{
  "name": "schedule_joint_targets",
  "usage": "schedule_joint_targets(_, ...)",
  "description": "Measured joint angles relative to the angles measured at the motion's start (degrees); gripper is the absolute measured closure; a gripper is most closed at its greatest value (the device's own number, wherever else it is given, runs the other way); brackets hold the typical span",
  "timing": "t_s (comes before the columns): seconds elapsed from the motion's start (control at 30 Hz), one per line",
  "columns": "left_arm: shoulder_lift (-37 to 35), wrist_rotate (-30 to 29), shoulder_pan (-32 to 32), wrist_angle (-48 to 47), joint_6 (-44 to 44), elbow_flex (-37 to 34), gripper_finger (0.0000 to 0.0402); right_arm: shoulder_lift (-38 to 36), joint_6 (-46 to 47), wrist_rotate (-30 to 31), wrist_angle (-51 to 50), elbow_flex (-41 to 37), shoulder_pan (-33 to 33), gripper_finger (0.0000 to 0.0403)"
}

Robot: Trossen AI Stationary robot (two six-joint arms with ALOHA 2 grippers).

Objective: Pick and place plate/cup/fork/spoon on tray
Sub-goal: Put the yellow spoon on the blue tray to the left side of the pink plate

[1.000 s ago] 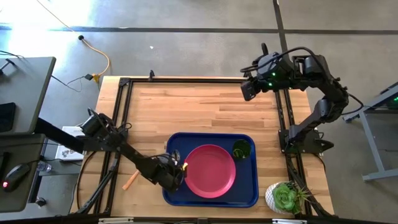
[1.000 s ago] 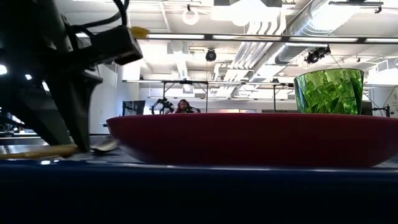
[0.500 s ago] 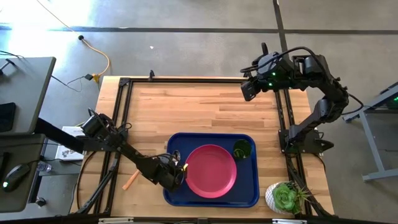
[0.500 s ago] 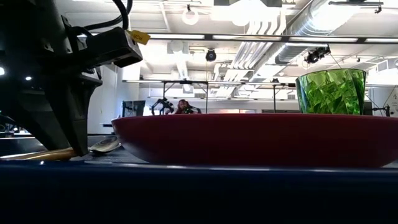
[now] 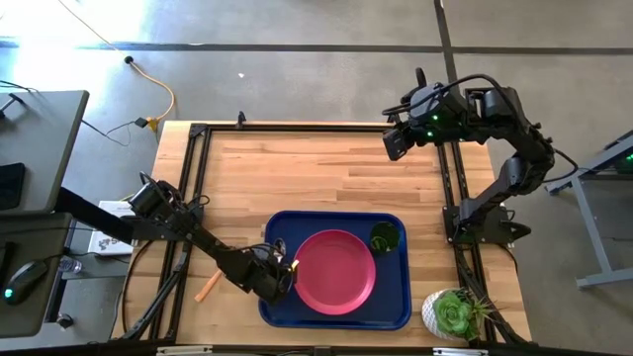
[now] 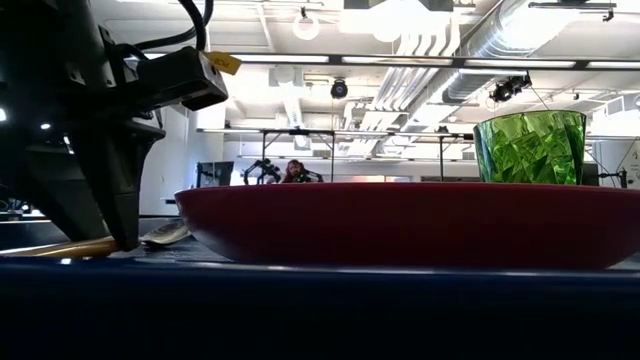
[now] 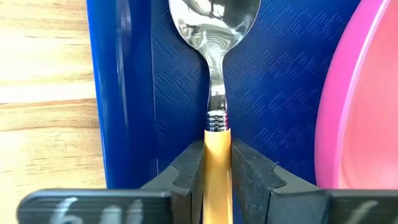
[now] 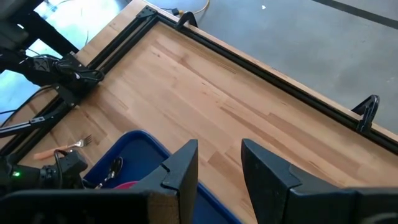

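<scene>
My left gripper [image 5: 280, 280] is low over the left part of the dark blue tray [image 5: 394, 302] and is shut on the spoon [image 7: 214, 37], which has a silver bowl and a yellow-orange handle. The pink-red plate [image 5: 334, 271] lies in the middle of the tray, with the green cup [image 5: 384, 237] standing at its far right. The fork [image 5: 206, 288] lies on the wooden table left of the tray. My right gripper [image 5: 396, 146] is open and empty, high over the table's far right. My left gripper pinches the spoon's yellow-orange handle [image 7: 216, 155] between its two fingers, just behind the metal collar. The fingers [image 6: 110, 200] come from above, pointing down, across the handle. The spoon lies about level, its bowl [image 6: 165, 233] low over the tray floor beside the plate; whether it touches, I cannot tell.
A green succulent in a white pot [image 5: 453, 314] stands at the table's near right corner. Black rails [image 5: 188, 198] run along the table's edges. Bare wood [image 5: 316, 168] stretches across the far half of the table.
My left gripper has stayed about where it was over the tray's left part, still shut on the spoon, which has stayed about level.
</scene>
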Motion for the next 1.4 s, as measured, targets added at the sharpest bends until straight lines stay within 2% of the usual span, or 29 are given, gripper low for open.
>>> schedule_joint_targets(0.3, 0.00, 0.21, 0.00, 0.17, 0.28, -0.01, 0.0297, 0.00, 0.02, 0.02, 0.02, 0.00, 0.00, 0.0289)
schedule_joint_targets(0.97, -2.25, 1.03, -0.04, -1.64, 0.34, -0.24, 0.0314, 0.00, -0.15, -0.17, 0.00, 0.00, 0.00, 0.0289)
schedule_joint_targets(1.2, -4.33, 0.60, 0.04, -1.62, 1.89, -0.08, 0.0314, 0.00, 0.02, -2.77, 0.00, 0.00, 0.00, 0.0289)
schedule_joint_targets(1.4, -6.61, 0.59, 0.04, -5.76, 2.20, -0.10, 0.0314, -0.02, 1.07, -3.13, 0.02, 0.00, -0.02, 0.0289)
